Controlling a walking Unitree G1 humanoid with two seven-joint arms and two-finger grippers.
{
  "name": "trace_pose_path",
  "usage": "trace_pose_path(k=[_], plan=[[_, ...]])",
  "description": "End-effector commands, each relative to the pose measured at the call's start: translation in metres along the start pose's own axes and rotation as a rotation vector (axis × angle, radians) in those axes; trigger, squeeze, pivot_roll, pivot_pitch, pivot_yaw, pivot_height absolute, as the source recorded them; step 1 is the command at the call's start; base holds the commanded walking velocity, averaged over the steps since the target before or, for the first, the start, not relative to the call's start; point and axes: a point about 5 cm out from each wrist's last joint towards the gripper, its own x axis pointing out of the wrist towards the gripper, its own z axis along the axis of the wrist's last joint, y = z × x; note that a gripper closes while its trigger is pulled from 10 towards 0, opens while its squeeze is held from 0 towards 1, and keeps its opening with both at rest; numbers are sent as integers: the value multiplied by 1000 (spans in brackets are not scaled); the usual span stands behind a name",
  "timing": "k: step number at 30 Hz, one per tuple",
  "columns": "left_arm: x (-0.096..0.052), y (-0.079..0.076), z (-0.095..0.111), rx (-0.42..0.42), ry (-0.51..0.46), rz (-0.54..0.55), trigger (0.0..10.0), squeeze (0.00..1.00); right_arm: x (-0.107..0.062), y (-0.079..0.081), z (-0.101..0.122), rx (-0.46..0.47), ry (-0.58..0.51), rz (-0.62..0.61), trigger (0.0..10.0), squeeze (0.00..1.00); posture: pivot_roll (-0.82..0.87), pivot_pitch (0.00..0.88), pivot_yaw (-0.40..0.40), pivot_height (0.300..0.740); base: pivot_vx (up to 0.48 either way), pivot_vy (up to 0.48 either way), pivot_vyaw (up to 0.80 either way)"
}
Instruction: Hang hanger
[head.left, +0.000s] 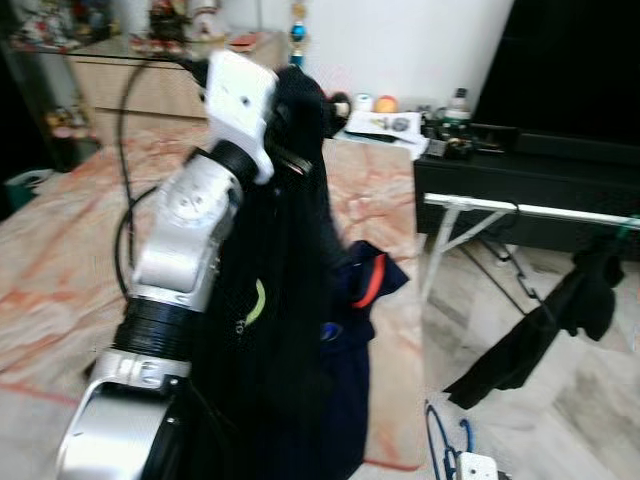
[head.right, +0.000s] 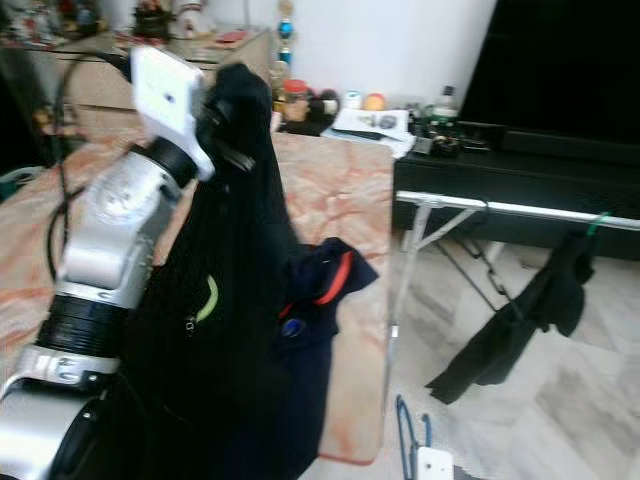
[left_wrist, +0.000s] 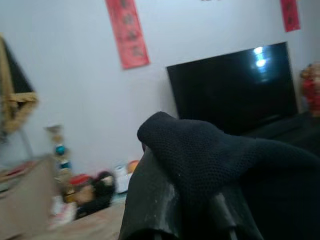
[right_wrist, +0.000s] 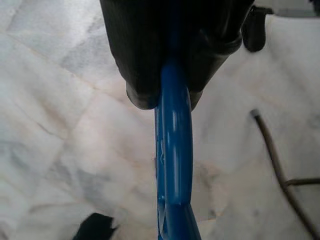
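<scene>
Right wrist view | right tool (right_wrist: 172, 95) clamped on blue hanger (right_wrist: 174, 165)

Soft daylight; blurred (wrist views too)

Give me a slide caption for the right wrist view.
Right gripper shut on a blue hanger, held above the pale marble floor.

My left arm (head.left: 185, 240) is silver with a black ribbed collar, white wrist block and black cable; my fingers (right_wrist: 145, 60) are matte black.
</scene>
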Motion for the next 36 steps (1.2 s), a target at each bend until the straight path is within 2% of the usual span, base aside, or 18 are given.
trace_pose_path(k=[1,8,10,11,13,14,16,19,20,21,22,23,24,25,26,30,34,36], plan=[[7,2,16,34,-64,-2,10000,0,-1,3,-6,18,20,1,10000,0,209,0,-26,740,371,0,0],[-2,26,-7,102,47,119,10000,0,-1,2,-6,7,28,3,10000,0,212,0,-31,740,352,0,0],[-10,29,-19,79,100,135,10000,0,-1,2,-6,6,30,5,10000,0,212,0,-31,740,0,0,0],[-18,28,-33,79,176,126,10000,0,-1,2,-6,1,34,9,10000,0,215,0,-35,740,0,0,0],[-36,25,-56,132,295,106,10000,0,-1,2,-6,-11,39,15,10000,0,216,0,-35,740,0,0,0],[-54,22,-74,114,394,103,10000,0,-1,2,-7,-14,40,17,10000,0,211,0,-35,740,0,0,0],[-73,14,-85,70,453,77,10000,0,-1,2,-7,-13,40,17,10000,0,212,0,-35,740,0,0,0],[-90,5,-91,55,483,47,10000,0,-1,2,-7,-16,40,17,10000,0,212,0,-35,740,0,0,0],[-102,0,-93,43,501,44,10000,0,-1,1,-7,-19,41,16,10000,0,214,0,-33,740,0,0,0],[-102,0,-93,43,501,44,10000,0,-1,1,-7,-19,41,16,10000,0,214,0,-33,740,0,0,0],[-121,-5,-97,63,547,44,10000,0,-1,1,-7,-27,43,16,10000,0,214,0,-33,740,0,0,0],[-131,-7,-99,81,567,37,10000,231,-1,1,-7,-28,44,16,10000,0,213,0,-30,740,0,0,0],[-137,-9,-100,92,578,31,10000,231,-1,1,-7,-28,44,16,10000,0,213,0,-30,740,0,0,0],[-143,-9,-102,93,598,41,10000,824,-1,1,-7,-28,44,16,10000,0,214,0,-30,740,0,0,0],[-150,-10,-102,88,612,52,10000,1000,-1,1,-8,-26,44,15,10000,0,213,0,-30,740,0,0,0],[-162,-16,-94,48,609,46,10000,1000,-1,1,-8,-28,46,15,10000,0,212,0,-28,740,0,0,0],[-177,-28,-79,100,623,-158,10000,1000,-1,0,-8,-29,47,14,10000,0,216,0,-27,740,0,0,0],[-183,-33,-74,88,634,-222,10000,1000,-1,0,-8,-30,48,14,10000,0,222,0,-27,740,0,0,0]])
